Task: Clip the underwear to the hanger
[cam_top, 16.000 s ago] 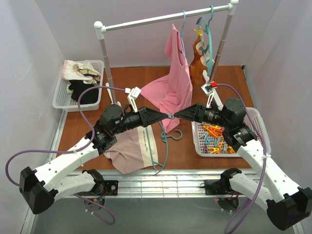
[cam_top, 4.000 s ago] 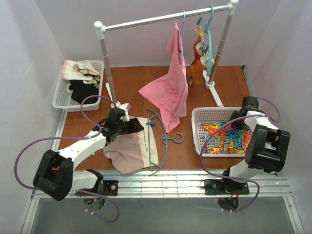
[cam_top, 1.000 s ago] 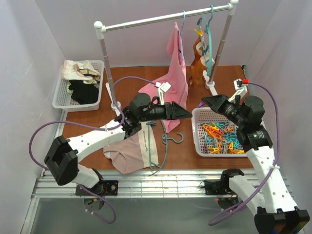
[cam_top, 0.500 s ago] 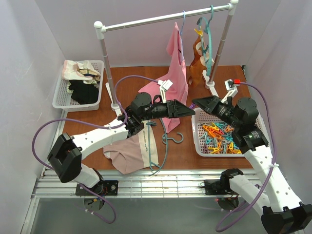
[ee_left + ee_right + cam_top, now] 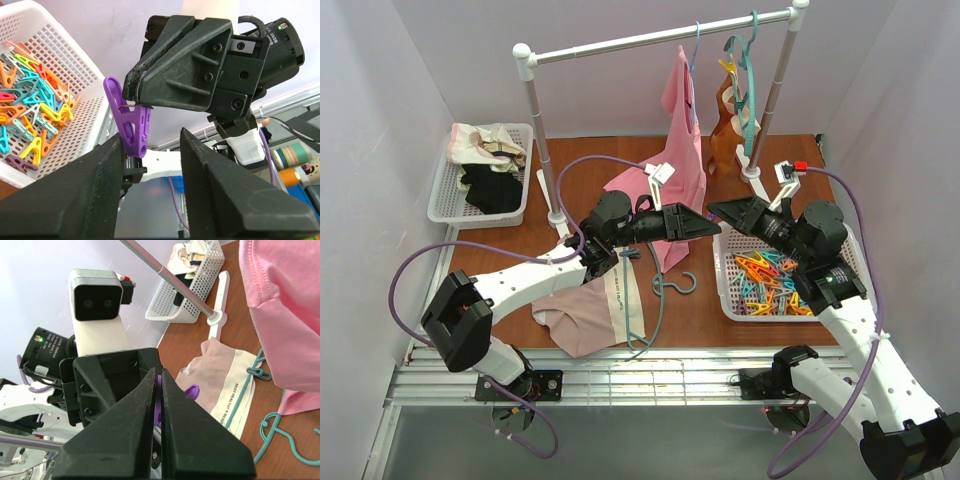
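Above the table point(image 5: 590, 165), beside the peg basket point(image 5: 721, 285), both tools met tip to tip. Right tool point(image 5: 716, 211) was pinched on a purple peg point(image 5: 129, 125). Left tool point(image 5: 708, 229) stood wide, fingers either side of the peg, not gripping; looked like a handover. Underwear point(image 5: 582, 310) lay flat near the front edge, pale pink with a cream strip, hanger point(image 5: 646, 290) along that strip. One teal peg point(image 5: 257, 373) seemed already on; the purple one wasn't clipped.

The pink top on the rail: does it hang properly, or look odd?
It looks askew. The pink top hangs bunched from the thin blue hanger, and its lower part seems to slump sideways onto the table instead of hanging free.
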